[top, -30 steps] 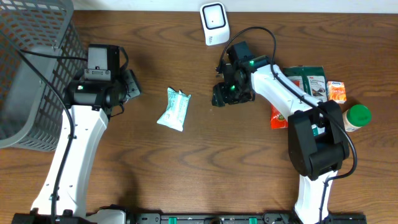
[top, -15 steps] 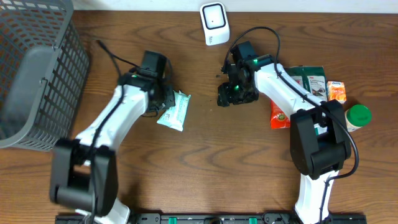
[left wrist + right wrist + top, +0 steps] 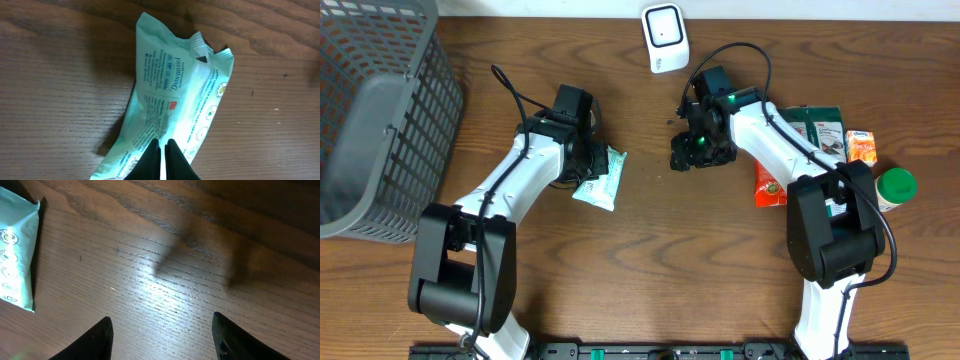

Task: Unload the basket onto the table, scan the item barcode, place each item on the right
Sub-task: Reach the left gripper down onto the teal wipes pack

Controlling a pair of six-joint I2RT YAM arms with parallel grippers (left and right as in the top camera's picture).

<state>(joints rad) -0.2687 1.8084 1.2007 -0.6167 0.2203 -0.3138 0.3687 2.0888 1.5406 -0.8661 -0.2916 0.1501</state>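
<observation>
A pale teal wipes packet (image 3: pixel 602 180) lies on the wooden table left of centre, printed side up in the left wrist view (image 3: pixel 175 85). Barcode stripes (image 3: pixel 131 166) show near its lower left edge. My left gripper (image 3: pixel 588 160) sits on the packet's near half, its black fingertips (image 3: pixel 163 144) pressed together with nothing between them. The white scanner (image 3: pixel 663 37) stands at the back centre. My right gripper (image 3: pixel 696 150) hovers open over bare wood (image 3: pixel 162 322), right of the packet (image 3: pixel 15 255) and holding nothing.
A grey mesh basket (image 3: pixel 370 120) fills the back left corner. At the right lie a green pouch (image 3: pixel 820 130), an orange packet (image 3: pixel 770 186), a small carton (image 3: pixel 861 146) and a green-lidded jar (image 3: pixel 895 187).
My left arm has swung from beside the basket to the packet and its jaws have shut there. The right arm has shifted only slightly.
</observation>
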